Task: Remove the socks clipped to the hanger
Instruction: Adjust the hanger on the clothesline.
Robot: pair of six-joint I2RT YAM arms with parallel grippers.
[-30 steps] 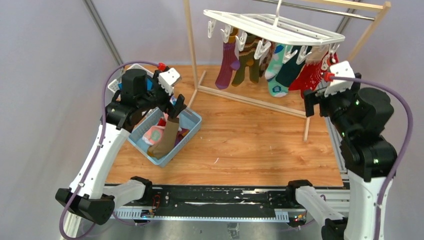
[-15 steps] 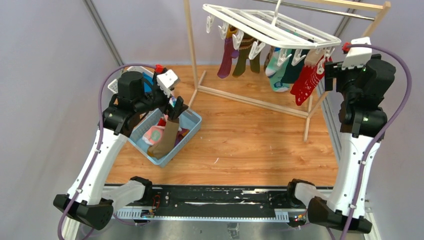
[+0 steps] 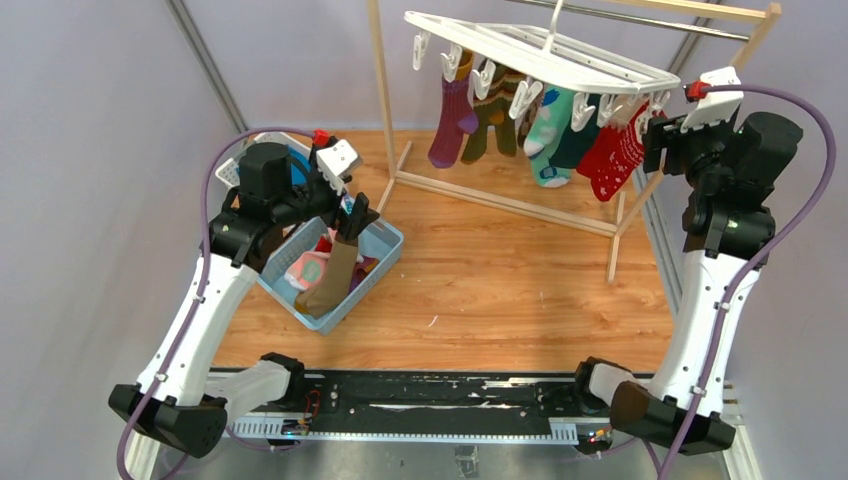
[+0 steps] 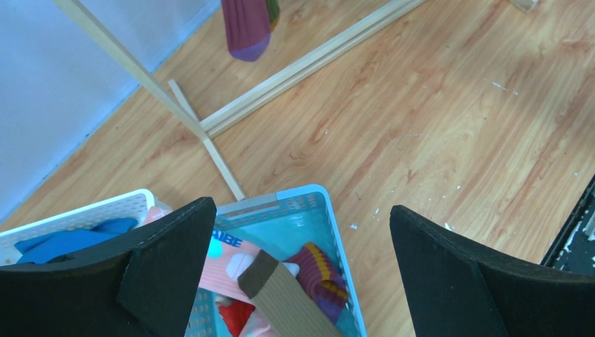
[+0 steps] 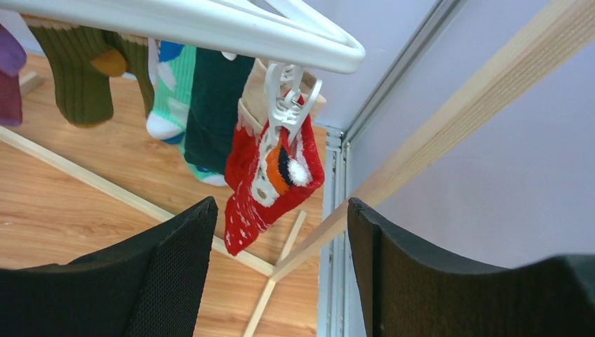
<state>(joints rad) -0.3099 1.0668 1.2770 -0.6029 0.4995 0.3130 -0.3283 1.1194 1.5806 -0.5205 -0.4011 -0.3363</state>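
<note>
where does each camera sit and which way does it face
top: above and behind, looking down at table, hanger; left arm, right arm show
left wrist: on left arm, facing down into bin; open left gripper shows
right wrist: on right arm, facing the red sock; right gripper shows
shared: top and right wrist both show hanger, red sock
</note>
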